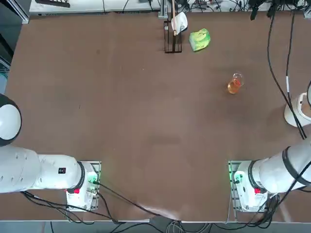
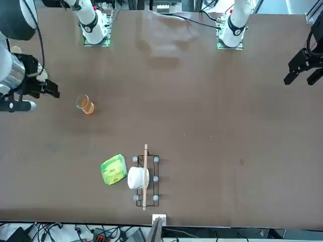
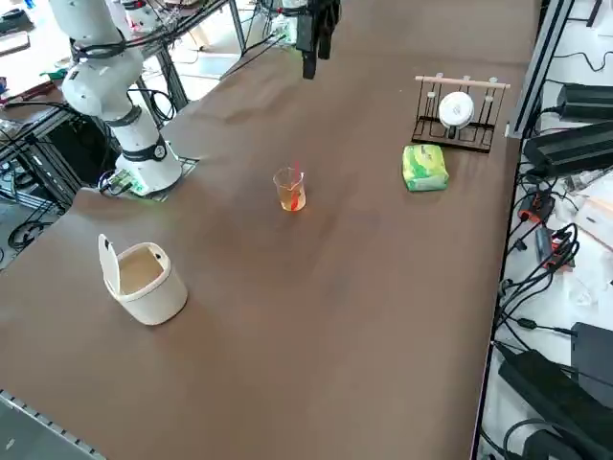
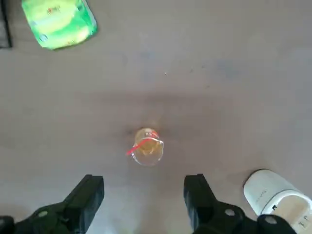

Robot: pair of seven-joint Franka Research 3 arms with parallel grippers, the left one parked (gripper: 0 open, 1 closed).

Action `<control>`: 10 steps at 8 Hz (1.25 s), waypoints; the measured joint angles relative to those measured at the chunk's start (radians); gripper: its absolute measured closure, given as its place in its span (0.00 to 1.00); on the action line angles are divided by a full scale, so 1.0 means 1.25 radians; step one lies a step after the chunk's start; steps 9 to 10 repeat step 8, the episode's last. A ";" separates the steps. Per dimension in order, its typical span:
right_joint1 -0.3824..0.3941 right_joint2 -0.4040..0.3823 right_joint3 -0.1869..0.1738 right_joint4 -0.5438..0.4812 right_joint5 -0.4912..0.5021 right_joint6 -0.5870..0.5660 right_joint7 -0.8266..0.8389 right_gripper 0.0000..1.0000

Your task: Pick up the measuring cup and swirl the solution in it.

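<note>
The measuring cup (image 1: 234,84) stands upright on the brown table (image 1: 121,121), in the right half of the overhead view and toward the far side. The solution (image 3: 292,199) fills its lower part as an orange translucent layer. A thin red line shows at the rim in the wrist view.

The right gripper (image 4: 144,195) hangs above the table with its 2 fingers (image 4: 85,197) spread wide apart and nothing between them. In the wrist view the measuring cup (image 4: 146,146) sits just ahead of the fingertips, roughly centred on the gap between them, and clear of both fingers. In the front view the right gripper (image 2: 43,86) is at the left edge of the picture, near the measuring cup (image 2: 85,105) but not touching it.

A green packet (image 1: 199,39) lies on the far side of the table, well apart from the measuring cup. Just to its left stands a black wire rack (image 1: 172,41) holding a white cup below a wooden rod (image 2: 145,176).

A white cup (image 3: 144,280) with a raised lid stands at the right edge of the table, near the base of the right arm (image 1: 277,172).
</note>
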 joint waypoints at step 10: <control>-0.117 -0.157 0.049 -0.131 0.048 0.004 0.009 0.00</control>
